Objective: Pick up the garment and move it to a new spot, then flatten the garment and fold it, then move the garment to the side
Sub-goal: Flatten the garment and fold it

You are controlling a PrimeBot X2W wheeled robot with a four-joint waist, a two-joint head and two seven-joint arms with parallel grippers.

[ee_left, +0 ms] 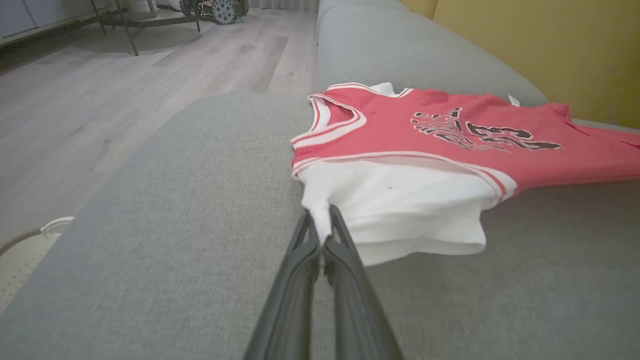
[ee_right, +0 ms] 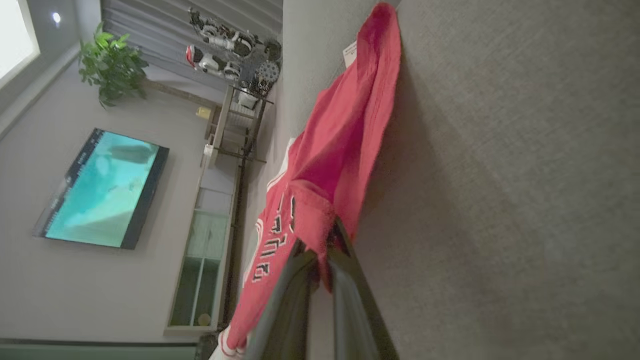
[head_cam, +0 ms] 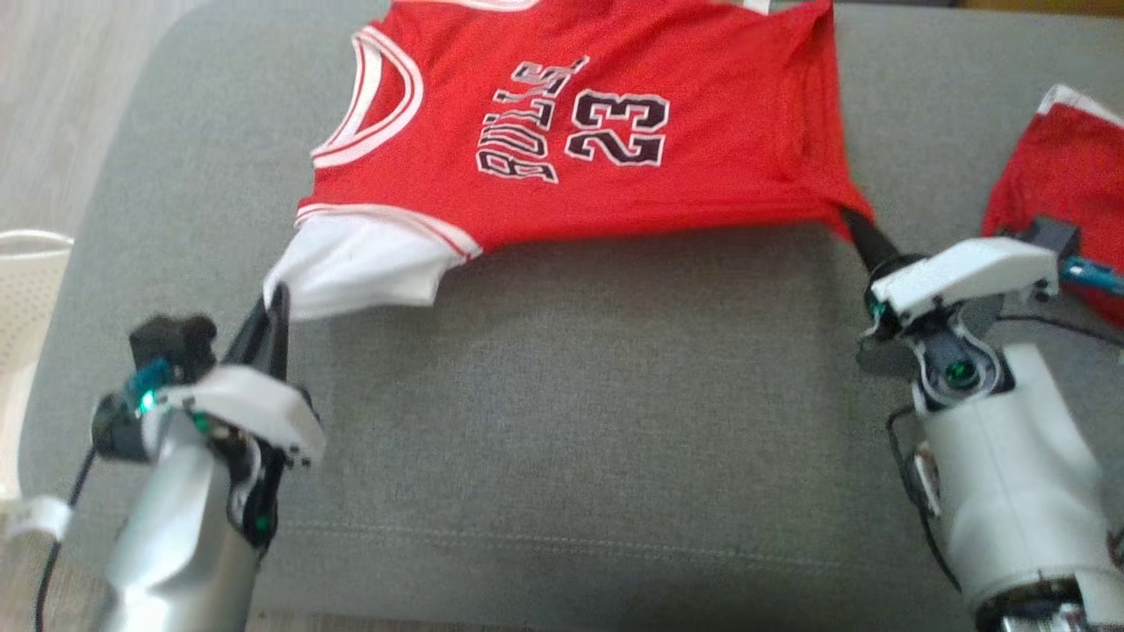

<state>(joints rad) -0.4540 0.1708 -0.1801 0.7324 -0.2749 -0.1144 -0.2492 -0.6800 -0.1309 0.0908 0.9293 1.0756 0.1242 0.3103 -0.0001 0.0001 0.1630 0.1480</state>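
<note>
The garment point(head_cam: 562, 132) is a red basketball jersey with white trim, a white sleeve and black lettering, spread over the grey sofa seat point(head_cam: 580, 386). My left gripper point(head_cam: 274, 303) is shut on the tip of its white sleeve point(ee_left: 400, 200), pinching the cloth between both fingers point(ee_left: 320, 225). At the right, my right gripper point(head_cam: 856, 224) is shut on the red hem corner point(ee_right: 312, 215), which is pulled up taut off the cushion. The near edge of the jersey hangs stretched between the two grips.
A second red cloth point(head_cam: 1067, 175) lies at the right edge of the seat. A white perforated basket point(head_cam: 22, 290) stands on the floor to the left. The front half of the cushion is bare grey fabric. Yellow back cushions rise behind the sofa seat.
</note>
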